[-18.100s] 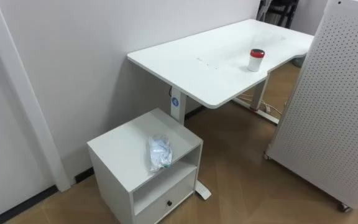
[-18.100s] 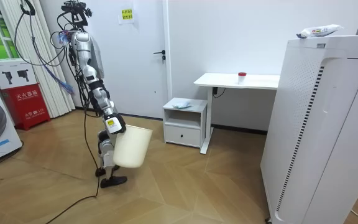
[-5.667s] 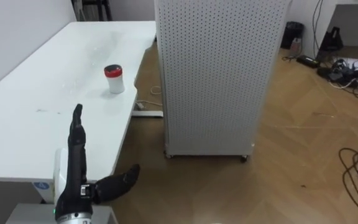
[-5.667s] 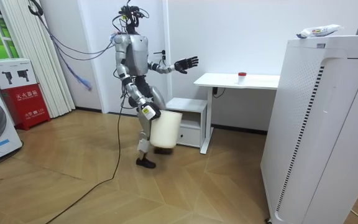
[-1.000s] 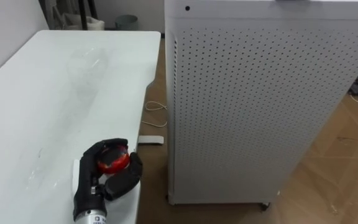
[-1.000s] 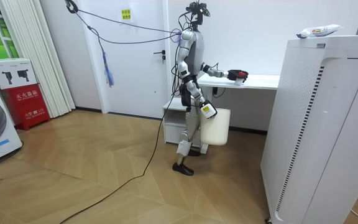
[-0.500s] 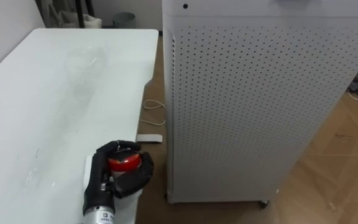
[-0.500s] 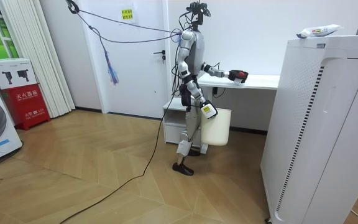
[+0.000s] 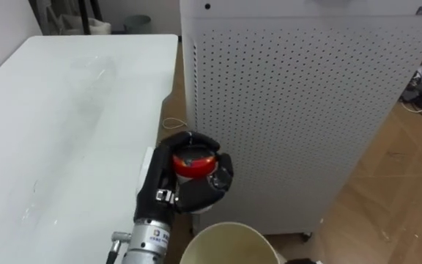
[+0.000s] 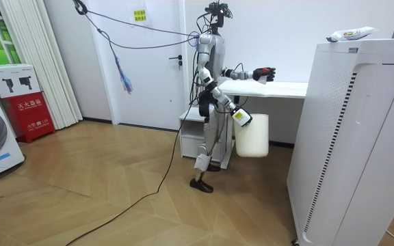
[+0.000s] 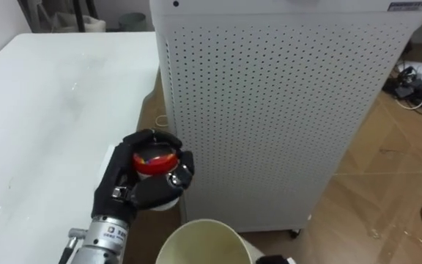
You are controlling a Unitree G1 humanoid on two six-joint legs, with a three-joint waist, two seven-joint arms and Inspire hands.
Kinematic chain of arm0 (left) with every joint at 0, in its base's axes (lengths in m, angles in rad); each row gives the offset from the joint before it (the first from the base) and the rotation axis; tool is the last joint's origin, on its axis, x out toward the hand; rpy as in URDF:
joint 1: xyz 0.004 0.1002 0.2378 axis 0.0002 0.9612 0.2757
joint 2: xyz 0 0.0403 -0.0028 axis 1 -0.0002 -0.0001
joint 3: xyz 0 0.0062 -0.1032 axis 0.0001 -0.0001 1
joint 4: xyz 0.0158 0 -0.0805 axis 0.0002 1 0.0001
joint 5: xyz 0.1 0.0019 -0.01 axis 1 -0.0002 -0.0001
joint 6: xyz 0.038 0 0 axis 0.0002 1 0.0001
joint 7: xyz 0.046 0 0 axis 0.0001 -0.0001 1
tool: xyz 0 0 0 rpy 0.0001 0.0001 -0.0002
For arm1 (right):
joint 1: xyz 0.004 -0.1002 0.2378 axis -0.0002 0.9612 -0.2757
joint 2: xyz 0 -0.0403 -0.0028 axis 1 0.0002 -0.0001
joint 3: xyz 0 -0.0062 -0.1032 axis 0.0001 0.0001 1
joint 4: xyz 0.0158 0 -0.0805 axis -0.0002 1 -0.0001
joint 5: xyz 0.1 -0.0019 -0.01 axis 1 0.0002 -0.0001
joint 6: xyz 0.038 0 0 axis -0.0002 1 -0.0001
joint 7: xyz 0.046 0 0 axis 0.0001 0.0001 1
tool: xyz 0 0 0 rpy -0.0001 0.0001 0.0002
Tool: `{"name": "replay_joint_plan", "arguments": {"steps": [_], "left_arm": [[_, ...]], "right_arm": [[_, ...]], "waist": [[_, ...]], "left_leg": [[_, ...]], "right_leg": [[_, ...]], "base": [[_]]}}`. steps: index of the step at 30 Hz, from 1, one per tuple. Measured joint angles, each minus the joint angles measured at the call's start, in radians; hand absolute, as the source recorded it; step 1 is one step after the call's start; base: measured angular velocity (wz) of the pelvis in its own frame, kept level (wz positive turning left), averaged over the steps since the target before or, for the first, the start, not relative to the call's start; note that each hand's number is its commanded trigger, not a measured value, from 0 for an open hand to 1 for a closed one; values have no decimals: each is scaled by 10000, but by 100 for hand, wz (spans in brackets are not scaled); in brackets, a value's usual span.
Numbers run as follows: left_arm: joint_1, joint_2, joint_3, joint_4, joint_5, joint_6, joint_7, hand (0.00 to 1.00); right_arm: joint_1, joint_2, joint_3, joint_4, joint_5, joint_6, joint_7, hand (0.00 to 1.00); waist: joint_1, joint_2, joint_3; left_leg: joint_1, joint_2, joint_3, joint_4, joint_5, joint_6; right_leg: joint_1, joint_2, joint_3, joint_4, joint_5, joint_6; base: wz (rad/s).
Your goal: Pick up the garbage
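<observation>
- While the left hand point(image 9: 185, 187) keeps its fingers and thumb curled round the small red-lidded container point(image 9: 193, 160), the container is in the air. It is just off the right edge of the tabletop point(image 9: 64, 125) and just beyond the far rim of the waste bin point(image 9: 226, 236).
- In the room view the bin hangs at the right hand point(image 10: 240, 117), lower than the tabletop. Those fingers are closed on the bin.
- The step in hand looks like bringing the container over the bin for the drop.
- To do it well, the left hand should come nearer until the container is squarely over the mouth, not over the rim. Only then should it loosen, with the bin held level and steady.
- The red lid faces up toward the camera, and fingers hide most of the pale body below it.
- Its long axis seems roughly upright and slightly tipped, though the exact lean is hard to read.
- A tall white perforated cabinet point(image 9: 299, 110) stands near on the right, so a wide swing that way risks a knock.
</observation>
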Motion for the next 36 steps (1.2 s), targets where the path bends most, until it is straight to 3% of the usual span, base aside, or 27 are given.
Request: {"name": "replay_joint_plan", "arguments": {"steps": [10,11,12,13,20,31,36], "left_arm": [[1,27,-656,-328,-6,1,-1530,100],[3,27,-703,-328,1,17,-1791,74],[4,28,-722,-328,5,51,-1909,26],[6,36,-743,-326,11,109,-2113,0],[7,54,-892,-313,12,202,-2767,0],[8,76,-1100,-309,8,225,-2864,0],[18,282,-1099,-310,10,227,-2849,0]], "right_arm": [[-7,-68,-15,-845,-69,-9,-246,100],[-20,-67,-29,-918,-67,-10,-252,100],[-39,-69,-29,-917,-62,-10,-251,100],[-57,-70,-28,-916,-61,-9,-239,100],[-63,-69,-12,-917,-54,-10,-440,100],[-60,-59,129,-757,-74,42,-571,100],[-69,-119,8,-731,1,36,-833,100]], "waist": [[-176,25,-24],[-157,28,-25],[-138,28,-25],[-113,31,-27],[-151,90,-24],[-141,250,-25],[-153,249,-17]], "left_leg": [[-169,12,76,-1,0,0],[-193,26,146,-7,0,0],[-186,36,201,-8,0,-1],[-157,45,264,-2,0,-1],[-137,50,292,10,0,-1],[-173,48,290,-8,0,0],[-171,46,290,-35,0,-1]], "right_leg": [[-323,12,92,50,4,-6],[-383,20,156,91,4,-6],[-371,26,208,116,4,-6],[-381,36,305,132,4,-6],[-381,35,329,145,7,-12],[-425,33,295,166,18,-29],[-443,36,298,156,18,-29]], "base": [[-2],[-15],[-20],[-16],[-2],[0],[0]]}}
